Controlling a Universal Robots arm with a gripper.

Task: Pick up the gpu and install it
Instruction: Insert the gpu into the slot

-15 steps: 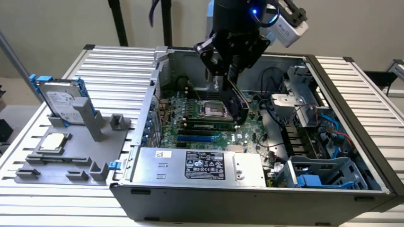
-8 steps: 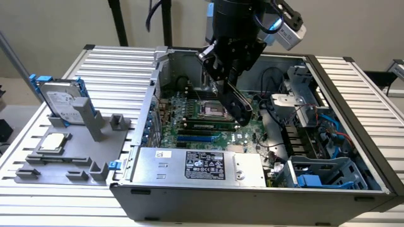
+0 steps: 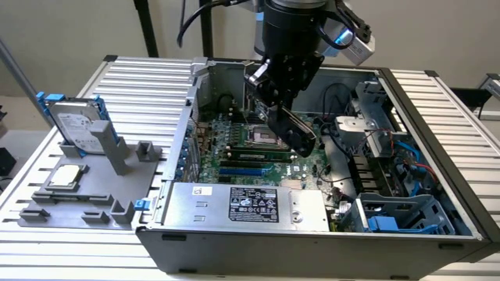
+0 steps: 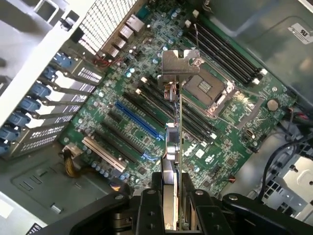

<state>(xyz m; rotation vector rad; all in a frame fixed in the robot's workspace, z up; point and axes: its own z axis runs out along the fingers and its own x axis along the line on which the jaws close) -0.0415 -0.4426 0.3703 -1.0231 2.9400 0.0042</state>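
The pincer (image 4: 172,198) was clamped on the gpu (image 4: 173,142), whose long axis ran straight out from it, silver bracket (image 4: 181,62) farthest, over the motherboard (image 4: 93,117) slots.

Soft, even light falls from above the open grey metal computer case (image 3: 312,252). The ribbed aluminium bench (image 3: 140,76) around the case is bright, almost washed out. Inside the case the green motherboard (image 3: 234,137) sits in dimmer shade, darkest where the black hand (image 3: 280,96) hangs over it. From the wrist, the silver metal bracket (image 4: 181,62) of the thin green-and-black gpu card (image 4: 172,147) gleams palely, and the case's slotted wall glares white.
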